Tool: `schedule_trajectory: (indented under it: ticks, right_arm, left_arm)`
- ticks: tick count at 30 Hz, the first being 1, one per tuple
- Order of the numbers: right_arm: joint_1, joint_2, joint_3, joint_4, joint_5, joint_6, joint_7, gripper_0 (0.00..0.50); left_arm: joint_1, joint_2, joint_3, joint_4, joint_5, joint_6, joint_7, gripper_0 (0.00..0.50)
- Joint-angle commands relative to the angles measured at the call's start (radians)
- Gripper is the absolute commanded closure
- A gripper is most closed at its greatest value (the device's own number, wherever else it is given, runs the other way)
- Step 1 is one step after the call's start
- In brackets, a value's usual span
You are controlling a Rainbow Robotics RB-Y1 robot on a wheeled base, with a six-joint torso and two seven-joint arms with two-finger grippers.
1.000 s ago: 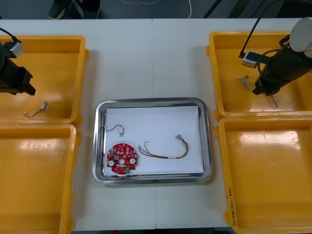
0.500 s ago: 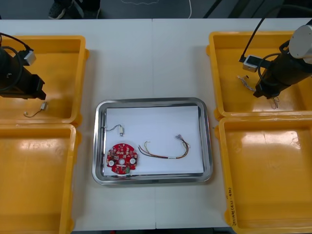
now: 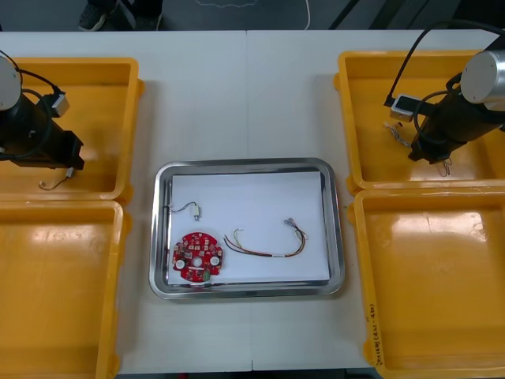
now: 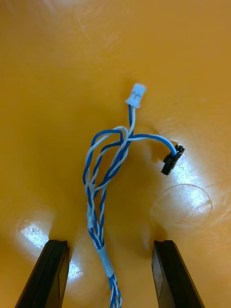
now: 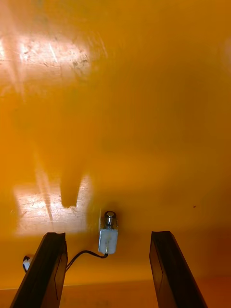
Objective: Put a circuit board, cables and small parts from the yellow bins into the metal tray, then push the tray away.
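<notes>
Over the far left yellow bin [image 3: 87, 110], the left pincer [image 5: 107, 235] hangs, fingers apart, a small metal part [image 5: 108, 237] between them. Right pincer [image 4: 109, 243], fingers apart, straddles the blue and white cable [image 4: 102, 192] in the far right bin [image 3: 371, 103].

A light table [image 3: 237, 95] is lying broad before me, with a thin seam [image 3: 247, 95] running down its middle from the far edge to the near one. Beyond the far edge a dark grey floor [image 3: 260, 17] is showing, and a thin white cord [image 3: 308, 16] is trailing across it.
</notes>
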Motion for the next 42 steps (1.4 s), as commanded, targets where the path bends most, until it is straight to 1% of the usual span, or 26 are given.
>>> schedule_trajectory:
  ticks: [1, 9, 10, 12, 13, 14, 15, 16, 17, 18, 19, 20, 21, 22, 23, 24, 31, 35, 39, 42]
  right_arm:
    - [0.007, -0.023, 0.018, -0.023, 0.009, -0.011, 0.014, 0.0]
    - [0.01, -0.023, 0.029, -0.021, 0.02, -0.012, 0.011, 0.0]
    - [0.01, -0.023, 0.029, -0.023, 0.021, -0.014, 0.011, 0.025]
    - [0.01, -0.023, 0.029, -0.021, 0.027, -0.012, 0.011, 0.162]
    - [0.01, -0.023, 0.029, -0.021, 0.027, -0.012, 0.011, 0.204]
    - [0.01, -0.023, 0.031, -0.023, 0.03, -0.012, 0.009, 0.293]
    - [0.01, -0.023, 0.031, -0.023, 0.032, -0.012, 0.008, 0.37]
    - [0.01, -0.023, 0.031, -0.023, 0.032, -0.014, 0.006, 0.399]
    - [0.01, -0.023, 0.031, -0.021, 0.03, -0.012, 0.003, 0.452]
    - [0.01, -0.023, 0.031, -0.021, 0.03, -0.012, 0.001, 0.491]
    - [0.01, -0.023, 0.031, -0.023, 0.03, -0.014, 0.001, 0.5]
    - [0.01, -0.023, 0.031, -0.021, 0.03, -0.014, 0.0, 0.5]
    - [0.01, -0.023, 0.031, -0.021, 0.03, -0.014, -0.003, 0.5]
    - [0.01, -0.023, 0.031, -0.023, 0.03, -0.014, -0.003, 0.5]
    - [0.01, -0.023, 0.031, -0.023, 0.03, -0.016, -0.005, 0.5]
    - [0.009, -0.023, 0.031, -0.021, 0.03, -0.016, -0.006, 0.5]
    - [0.004, -0.026, 0.017, -0.023, 0.021, -0.016, -0.012, 0.5]
    - [-0.022, -0.029, -0.005, -0.023, 0.015, 0.011, -0.008, 0.5]
    - [-0.067, -0.034, -0.029, -0.023, 0.001, 0.067, -0.002, 0.5]
    - [-0.088, -0.035, -0.052, -0.044, -0.011, 0.107, -0.002, 0.5]
  left_arm:
    - [-0.041, -0.007, -0.041, 0.015, -0.011, -0.035, 0.024, 0.0]
    - [-0.041, -0.009, -0.075, 0.043, 0.0, -0.053, 0.029, 0.0]
    - [-0.041, -0.01, -0.077, 0.046, 0.0, -0.056, 0.029, 0.0]
    - [-0.041, -0.019, -0.077, 0.069, 0.001, -0.072, 0.023, 0.0]
    - [-0.041, -0.023, -0.078, 0.076, 0.001, -0.075, 0.021, 0.0]
    - [-0.041, -0.029, -0.077, 0.09, 0.0, -0.084, 0.018, 0.0]
    - [-0.041, -0.038, -0.077, 0.098, -0.005, -0.09, 0.017, 0.0]
    - [-0.041, -0.039, -0.077, 0.101, -0.008, -0.09, 0.017, 0.0]
    - [-0.041, -0.041, -0.077, 0.101, -0.011, -0.09, 0.021, 0.0]
    - [-0.041, -0.041, -0.077, 0.101, -0.011, -0.086, 0.023, 0.0]
    - [-0.041, -0.041, -0.077, 0.102, -0.011, -0.086, 0.023, 0.025]
    - [-0.039, -0.041, -0.077, 0.101, -0.009, -0.086, 0.023, 0.153]
    - [-0.041, -0.041, -0.078, 0.101, -0.011, -0.084, 0.018, 0.326]
    - [-0.039, -0.041, -0.077, 0.102, -0.011, -0.081, 0.018, 0.404]
    - [-0.041, -0.041, -0.077, 0.102, -0.014, -0.078, 0.018, 0.468]
    - [-0.041, -0.041, -0.078, 0.102, -0.016, -0.075, 0.023, 0.497]
    - [-0.041, -0.041, -0.077, 0.101, -0.023, -0.072, 0.028, 0.5]
    - [-0.041, -0.041, -0.064, 0.095, -0.029, -0.072, 0.032, 0.5]
    - [-0.042, -0.041, -0.011, 0.084, -0.048, -0.063, 0.029, 0.5]
    - [-0.047, -0.041, 0.041, 0.063, -0.065, -0.032, 0.031, 0.5]
